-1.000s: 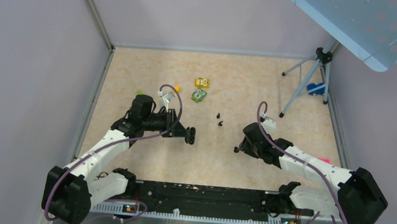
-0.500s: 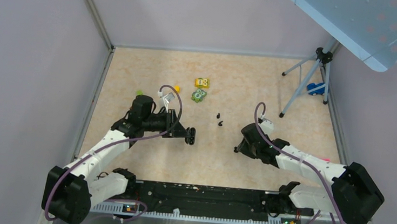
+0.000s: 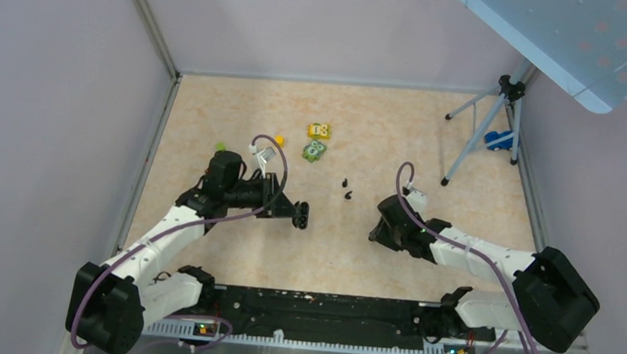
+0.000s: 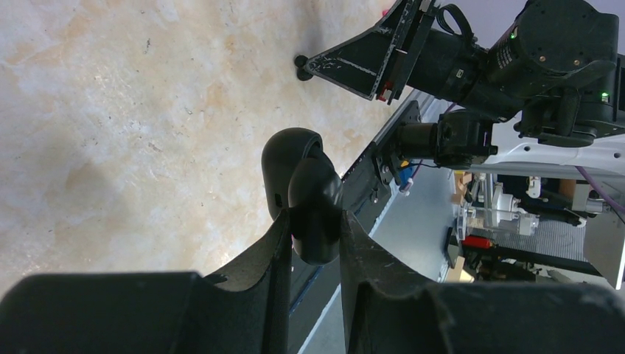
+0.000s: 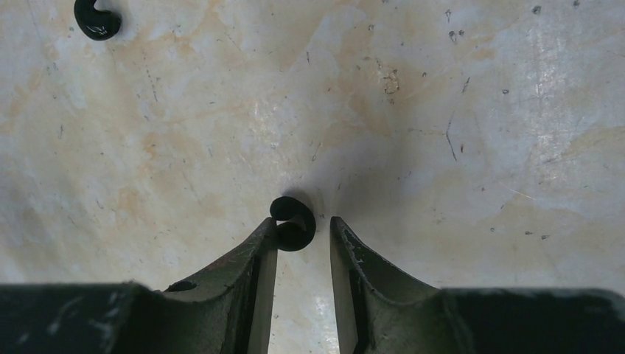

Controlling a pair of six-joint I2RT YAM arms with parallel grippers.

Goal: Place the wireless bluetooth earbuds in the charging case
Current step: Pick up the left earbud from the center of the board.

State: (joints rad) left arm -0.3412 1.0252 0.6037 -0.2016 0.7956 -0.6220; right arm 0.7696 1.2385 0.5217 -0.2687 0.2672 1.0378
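Left of centre, my left gripper (image 4: 313, 223) is clamped on the case (image 4: 304, 184). It holds the case over the table (image 3: 213, 108), with the dark rounded body sticking out past my fingertips. Right of centre, my right gripper (image 5: 301, 225) is down at the table surface, its jaws at a narrow gap either side of an earbud (image 5: 292, 223). The earbud lies at the very tips and touches one finger. A sliver of table shows between it and the other finger, so it is flanked, not pinched. A second earbud (image 5: 96, 18) lies on the table farther out, well apart from those tips. Seen from above, my two grippers point toward each other and stand apart. A yellow block (image 3: 319, 130) and a green block (image 3: 314, 150) sit just beside each other farther back. A tripod (image 3: 481, 132) stands at far right.
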